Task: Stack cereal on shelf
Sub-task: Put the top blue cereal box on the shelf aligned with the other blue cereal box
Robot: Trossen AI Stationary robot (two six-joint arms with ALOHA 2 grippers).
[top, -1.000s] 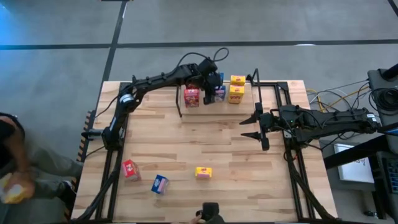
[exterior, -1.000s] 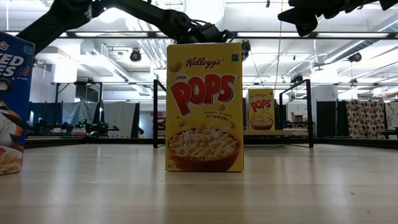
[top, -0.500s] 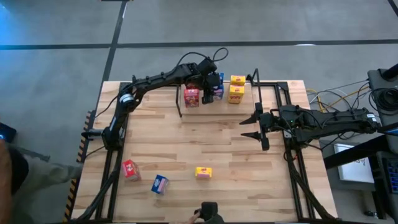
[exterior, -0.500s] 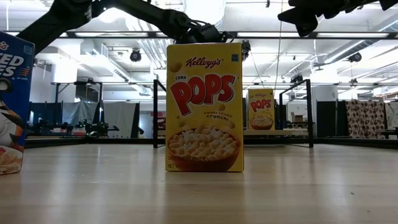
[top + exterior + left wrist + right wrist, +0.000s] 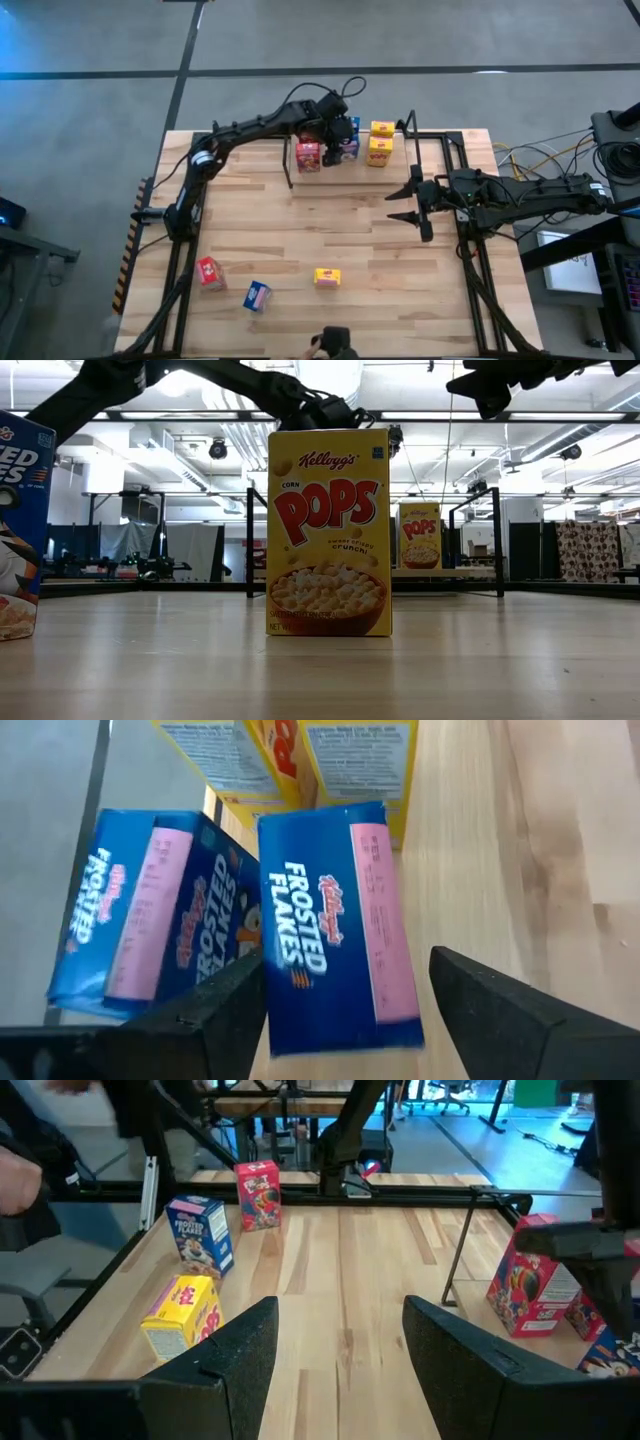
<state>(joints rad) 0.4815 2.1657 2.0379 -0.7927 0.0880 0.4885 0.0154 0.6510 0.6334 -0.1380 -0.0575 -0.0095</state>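
My left gripper (image 5: 343,138) reaches over the shelf (image 5: 432,136) at the table's far side and is open. Its fingers stand on either side of a blue cereal box (image 5: 338,925), which sits on the shelf board (image 5: 480,840). A second blue box (image 5: 150,920) is beside it, and yellow boxes (image 5: 380,142) stand just beyond. A red box (image 5: 308,155) stands at the shelf's left end. My right gripper (image 5: 408,203) waits open above the table's right middle, holding nothing. My left gripper has one finger (image 5: 215,1015) right against the blue box's long edge (image 5: 268,980); I cannot tell whether it touches. A narrow gap shows between the other finger (image 5: 500,1015) and the box.
Near the table's front edge stand a red box (image 5: 209,272), a blue box (image 5: 257,296) and a yellow box (image 5: 327,277). The low view has the yellow box (image 5: 328,530) close up, with the shelf's black posts (image 5: 497,540) behind. Bare wood lies between these boxes and the shelf.
A person at the left edge of the high view has gone out of the picture. Both arms and all the boxes stay where they were.
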